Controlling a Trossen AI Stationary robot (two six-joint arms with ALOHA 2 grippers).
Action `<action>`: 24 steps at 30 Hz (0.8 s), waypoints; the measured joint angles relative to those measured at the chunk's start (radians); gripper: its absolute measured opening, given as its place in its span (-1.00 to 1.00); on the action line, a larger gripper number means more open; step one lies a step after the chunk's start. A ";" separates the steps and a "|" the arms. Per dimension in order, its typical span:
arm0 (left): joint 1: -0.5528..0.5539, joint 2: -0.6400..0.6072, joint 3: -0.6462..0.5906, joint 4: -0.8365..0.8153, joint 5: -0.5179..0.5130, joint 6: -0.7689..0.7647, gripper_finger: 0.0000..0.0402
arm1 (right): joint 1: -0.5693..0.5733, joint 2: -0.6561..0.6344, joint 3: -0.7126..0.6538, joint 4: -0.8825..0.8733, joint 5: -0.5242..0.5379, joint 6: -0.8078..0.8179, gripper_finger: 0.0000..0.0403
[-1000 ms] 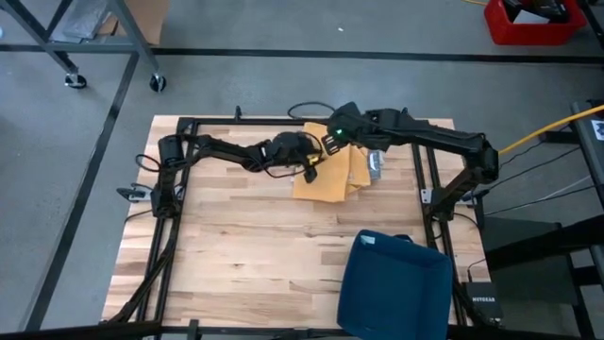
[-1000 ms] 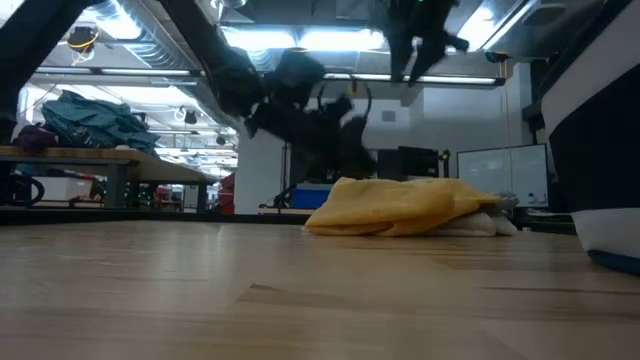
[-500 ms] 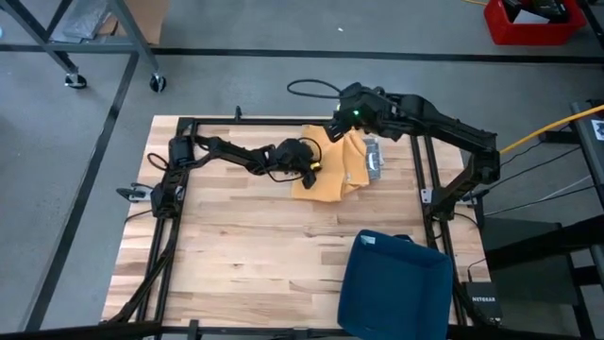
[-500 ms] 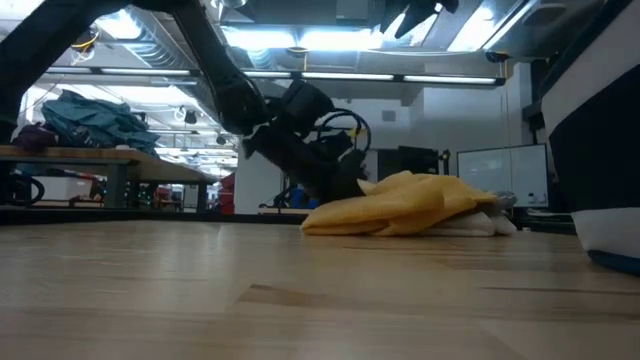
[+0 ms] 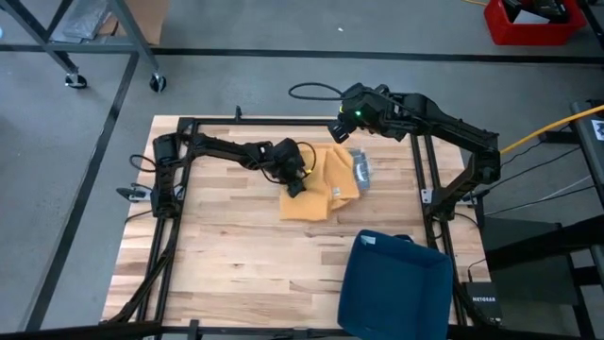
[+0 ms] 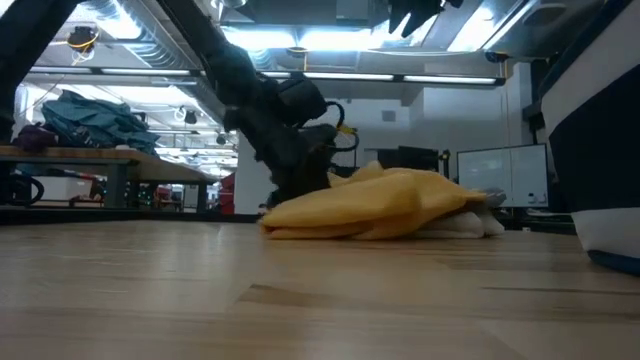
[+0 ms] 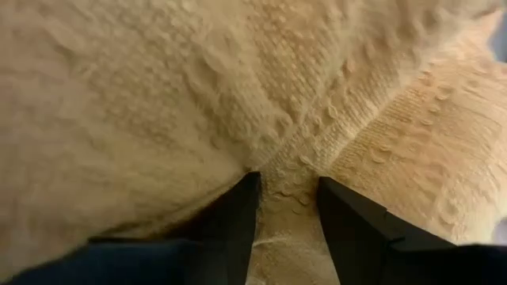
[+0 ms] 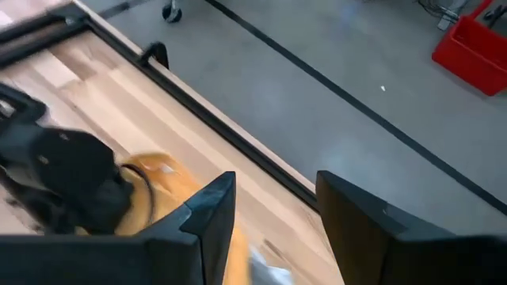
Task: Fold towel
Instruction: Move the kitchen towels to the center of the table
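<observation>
The wooden table [image 5: 226, 246] fills the middle of the high view, its pale planks bare over most of the near half. A dark blue bin [image 5: 394, 283] sits at the near right corner, its edge also showing at the right of the low view. The yellow towel [image 5: 319, 184] lies crumpled toward the far side of the table, right of centre — in the low view it is a low mound [image 6: 385, 203] with a pale grey-white patch of cloth [image 5: 359, 168] at its right end.

The left gripper [image 5: 297, 181] is down on the towel's left part; its wrist camera shows the two dark fingers [image 7: 238, 214] standing apart against the knitted cloth, jaws part open on the towel. The right gripper [image 5: 340, 130] hangs above the table's far edge, clear of the towel — its fingers [image 8: 210, 210] stand apart with nothing between them.
</observation>
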 joint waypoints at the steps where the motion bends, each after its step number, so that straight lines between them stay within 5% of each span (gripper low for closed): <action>1: 0.000 -0.019 0.000 -0.047 0.001 0.017 -0.35 | 0.000 0.000 0.000 -0.011 0.000 0.000 -0.11; 8: -0.004 -0.168 -0.006 -0.459 -0.024 0.162 -0.35 | 0.000 0.001 0.000 -0.075 0.000 0.000 -0.11; 13: -0.027 -0.262 -0.009 -0.721 -0.181 0.207 -0.35 | 0.000 0.001 -0.001 -0.118 -0.037 0.001 -0.11; 17: -0.065 -0.338 -0.024 -0.737 -0.310 0.177 -0.35 | 0.000 0.002 -0.001 -0.106 -0.118 0.001 -0.11; 24: -0.124 -0.552 -0.031 -0.724 -0.345 0.070 -0.35 | 0.000 0.002 -0.016 -0.104 -0.207 -0.002 -0.11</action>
